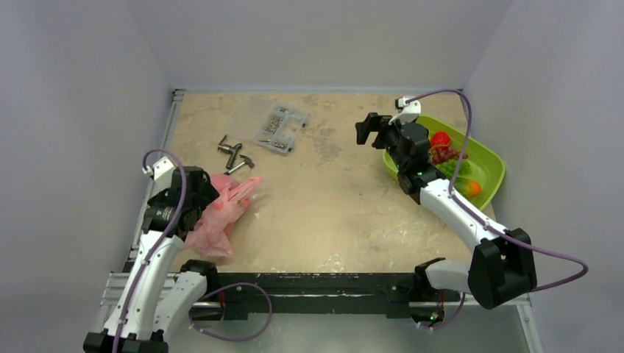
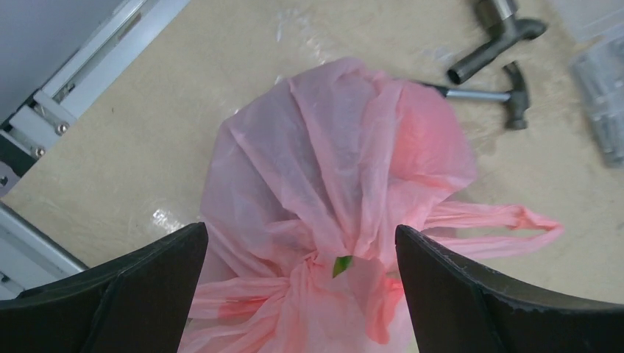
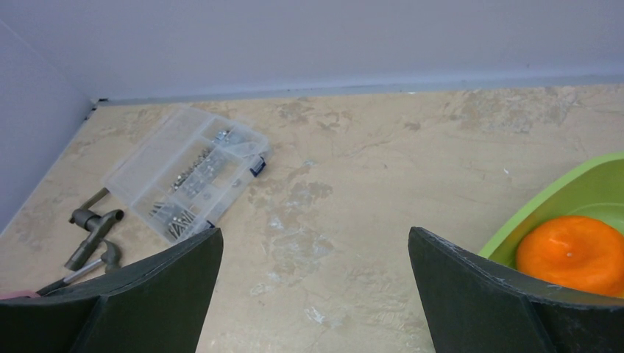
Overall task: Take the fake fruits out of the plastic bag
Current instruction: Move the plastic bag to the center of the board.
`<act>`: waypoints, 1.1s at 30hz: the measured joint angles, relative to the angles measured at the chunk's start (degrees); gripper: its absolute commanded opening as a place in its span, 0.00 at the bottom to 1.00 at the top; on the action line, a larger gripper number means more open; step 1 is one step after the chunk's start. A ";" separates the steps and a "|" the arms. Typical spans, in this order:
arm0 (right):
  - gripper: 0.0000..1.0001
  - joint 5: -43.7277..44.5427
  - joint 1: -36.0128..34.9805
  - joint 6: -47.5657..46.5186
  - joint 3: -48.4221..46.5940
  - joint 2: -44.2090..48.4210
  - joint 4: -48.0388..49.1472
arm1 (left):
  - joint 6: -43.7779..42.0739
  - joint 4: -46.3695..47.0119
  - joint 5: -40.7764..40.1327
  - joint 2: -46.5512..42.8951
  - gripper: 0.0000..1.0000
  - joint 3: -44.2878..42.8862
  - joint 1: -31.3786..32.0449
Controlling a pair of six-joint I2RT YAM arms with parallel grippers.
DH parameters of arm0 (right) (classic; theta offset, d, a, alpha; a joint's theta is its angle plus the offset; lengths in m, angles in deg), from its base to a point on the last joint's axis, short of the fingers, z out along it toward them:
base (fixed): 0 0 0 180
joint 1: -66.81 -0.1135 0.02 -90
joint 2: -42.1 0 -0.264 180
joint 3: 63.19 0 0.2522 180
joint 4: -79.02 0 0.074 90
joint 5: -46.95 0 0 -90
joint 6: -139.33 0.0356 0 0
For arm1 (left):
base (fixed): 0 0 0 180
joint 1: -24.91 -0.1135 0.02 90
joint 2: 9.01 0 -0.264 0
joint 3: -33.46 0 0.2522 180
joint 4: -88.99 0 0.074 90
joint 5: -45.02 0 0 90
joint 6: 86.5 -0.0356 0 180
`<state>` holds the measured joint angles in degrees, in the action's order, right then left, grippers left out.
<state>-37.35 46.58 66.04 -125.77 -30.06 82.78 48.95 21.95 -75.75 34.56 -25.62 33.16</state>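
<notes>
Thin crinkly pink film bag [image 2: 346,169]: translucent, red blotches showing through, one small bit of green showing at the opening.
Lime-green oval plastic tray [image 1: 487,163]: plain, unpatterned.
Round glossy orange plastic fruit [image 3: 572,254]: uniform orange.
Red plastic strawberry [image 1: 440,139]: bright red.
Purple plastic grape bunch [image 1: 441,154]; green plastic grape bunch [image 1: 458,168].
Clear plastic compartment box [image 3: 184,173]: silvery contents.
Grey metal hammer [image 2: 489,93]: dull grey.
Beige stone-look tabletop [image 1: 331,213]: mottled with paler patches.

Tabletop's a beige, mottled stone-look surface [image 1: 331,213] with plain grey walls [image 1: 316,37] around it. At the back, just left of centre, there's a clear plastic compartment box of small screws [image 1: 281,129]. Near it, on the left, a small grey metal hammer [image 2: 478,94] and a grey metal T-shaped tool [image 2: 500,33] lie just beside each other. A lime-green oval plastic tray [image 1: 491,158] sits at the right edge.
</notes>
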 measured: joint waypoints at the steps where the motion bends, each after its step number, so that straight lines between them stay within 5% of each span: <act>1: 0.99 -0.46 0.00 0.17 0.00 0.33 0.07 | 0.42 -0.28 1.01 1.75 0.95 0.55 0.02; 6: 0.99 -1.03 0.00 0.66 0.00 1.07 0.07 | 2.05 0.68 8.26 9.99 0.59 1.25 0.09; 15: 0.99 -5.57 -0.48 7.58 2.25 1.44 0.22 | 3.72 13.09 26.56 16.33 0.32 5.92 14.60; 20: 0.99 -8.07 -5.22 10.60 2.36 -1.33 -4.72 | 6.10 22.84 31.30 22.82 0.37 5.05 25.57; 24: 0.99 -11.47 -11.67 11.15 2.86 -1.40 -10.34 | 6.88 27.74 32.63 29.51 0.58 1.60 32.50; 28: 0.99 -14.88 -16.17 11.37 7.13 2.43 -15.15 | 6.82 30.71 33.27 31.41 0.77 -0.96 35.36; 33: 0.99 -16.06 -16.37 12.31 12.98 11.65 -22.23 | 5.16 31.21 33.07 26.16 0.81 -1.14 36.57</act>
<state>-53.42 30.21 78.35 -112.79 -18.41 60.55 54.11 53.17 -42.68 60.72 -26.76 69.73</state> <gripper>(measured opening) 0.987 0.798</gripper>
